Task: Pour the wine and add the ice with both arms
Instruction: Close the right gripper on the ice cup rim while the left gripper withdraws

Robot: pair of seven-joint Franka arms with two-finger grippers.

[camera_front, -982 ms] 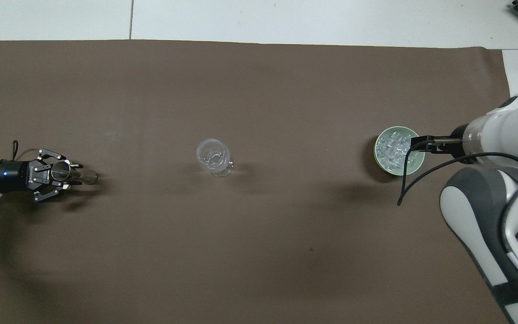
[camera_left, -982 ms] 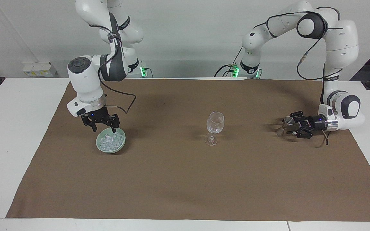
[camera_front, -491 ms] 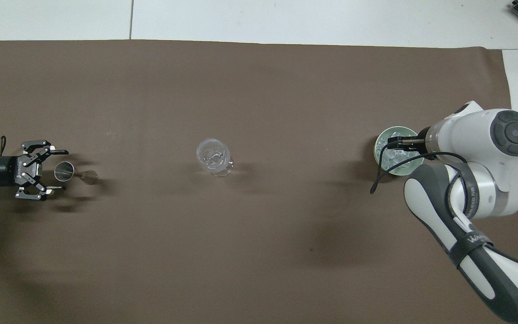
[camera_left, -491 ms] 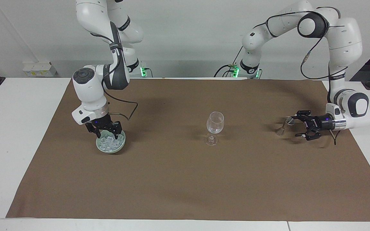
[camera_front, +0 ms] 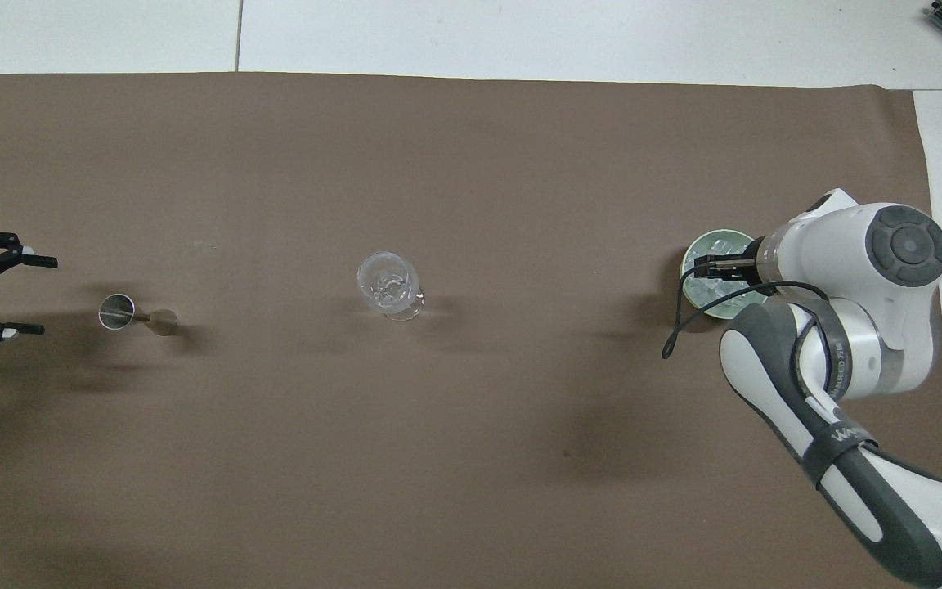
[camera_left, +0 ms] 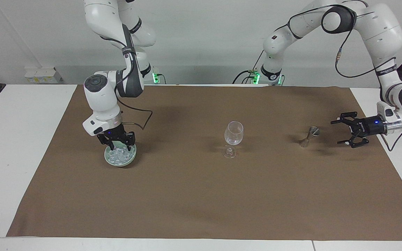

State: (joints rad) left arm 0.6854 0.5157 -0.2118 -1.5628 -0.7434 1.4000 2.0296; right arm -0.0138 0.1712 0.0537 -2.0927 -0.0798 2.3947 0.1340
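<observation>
No legible text or labels except a partly readable word starting "WA" on the right arm.

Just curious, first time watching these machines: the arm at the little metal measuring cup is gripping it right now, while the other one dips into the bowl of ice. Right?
Not quite. In the facing view the left gripper is open and apart from the metal measuring cup, which stands alone on the brown mat. The rest holds: the right gripper is down in the bowl of ice.

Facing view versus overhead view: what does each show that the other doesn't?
Only the facing view shows both arms' bases and the right gripper dipped into the bowl of ice. Only the overhead view shows down into the jigger. Both show the glass mid-table, the jigger standing free, and the left gripper open beside it.
</observation>
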